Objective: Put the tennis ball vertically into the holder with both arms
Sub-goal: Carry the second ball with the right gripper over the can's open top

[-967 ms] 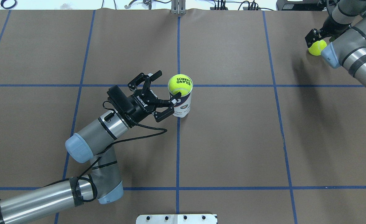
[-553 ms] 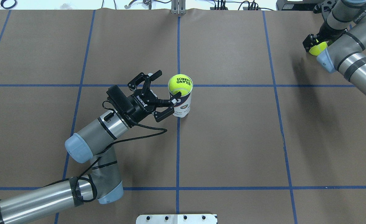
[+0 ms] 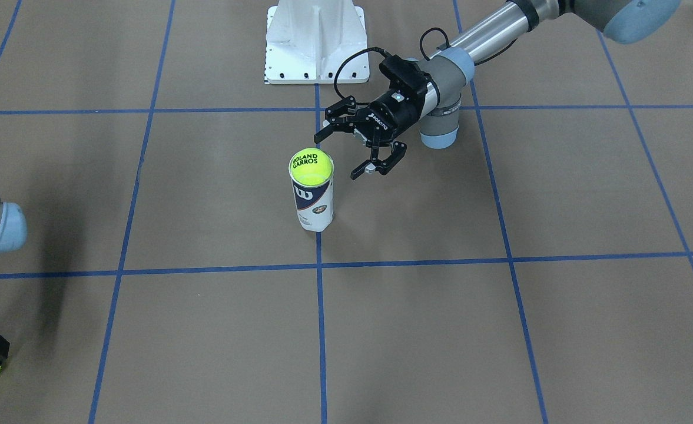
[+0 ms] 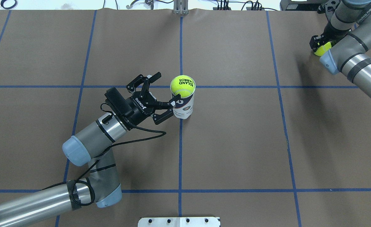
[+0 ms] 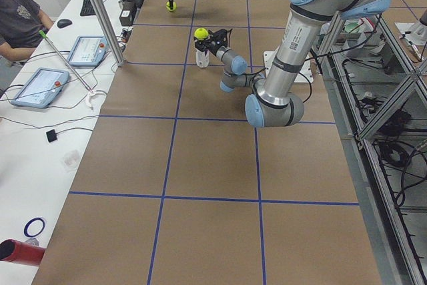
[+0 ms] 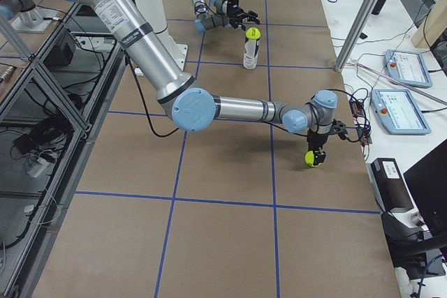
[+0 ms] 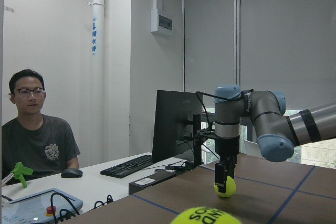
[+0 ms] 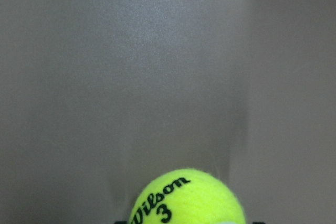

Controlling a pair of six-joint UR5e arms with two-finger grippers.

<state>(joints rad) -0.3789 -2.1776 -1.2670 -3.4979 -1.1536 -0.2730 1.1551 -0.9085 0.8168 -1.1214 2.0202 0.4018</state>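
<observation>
Moved: left gripper [image 4: 165, 89] backed off slightly toward the lower left of the overhead view. Right gripper [image 4: 318, 41] lowered slightly; its ball is partly tucked behind the right arm [image 4: 358, 63].
Left gripper: centre-left of the overhead view, aimed at the holder [image 4: 184, 108]. Fingers spread wide with nothing between them. The front view shows a gap between fingertips and holder, so no contact.
Holder: upright at frame centre in the overhead view. It stands on the vertical blue tape line [image 4: 180, 151], just below the crossing with the horizontal line.
Top ball [image 4: 182, 85]: seated in the holder mouth, sticking out above the rim, "ROLAND GARROS" print facing up.
Right gripper: upper right corner of the overhead view, lower left edge of the front view, pointing straight down. Fingers closing on the second ball [image 6: 312, 159], marked "Wilson 3" in the right wrist view.
Second ball height: low at the table [image 4: 235, 142]; can't tell if it touches.
</observation>
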